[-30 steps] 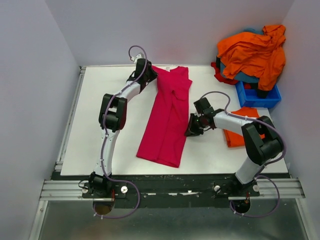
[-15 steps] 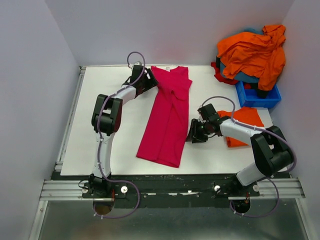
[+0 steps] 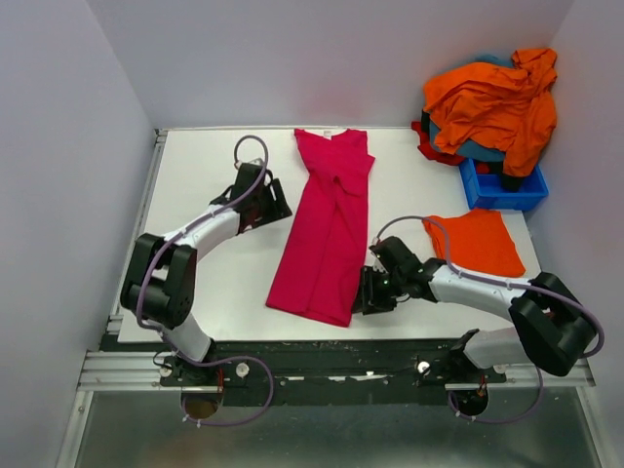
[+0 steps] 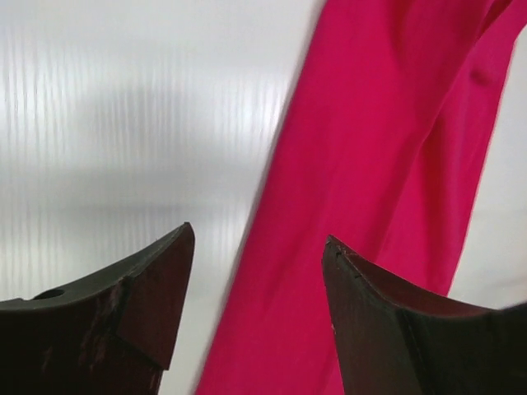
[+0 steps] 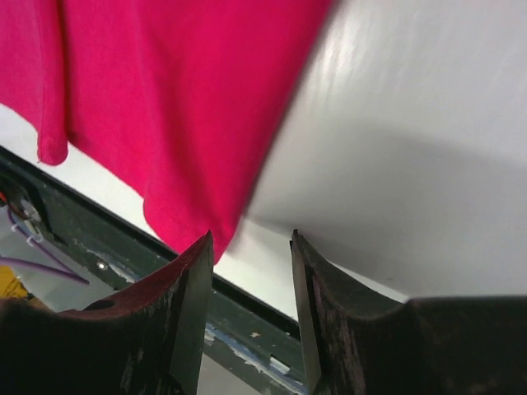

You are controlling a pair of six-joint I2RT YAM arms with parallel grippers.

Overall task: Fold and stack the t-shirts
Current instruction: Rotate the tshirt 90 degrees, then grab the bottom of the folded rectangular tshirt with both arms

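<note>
Top external: magenta tee [image 3: 327, 229] flat on table [image 3: 190, 166]; L gripper [image 3: 281, 207] beside its left edge, fingers apart, empty; R gripper [image 3: 362, 293] by hem corner, also apart, empty.

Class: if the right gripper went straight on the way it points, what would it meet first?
The right gripper would most likely meet the pink shirt first, at its near corner just ahead; depth is unclear.

flat t-shirt [image 3: 327, 229] lies left of folded t-shirt [image 3: 476, 244].
</note>
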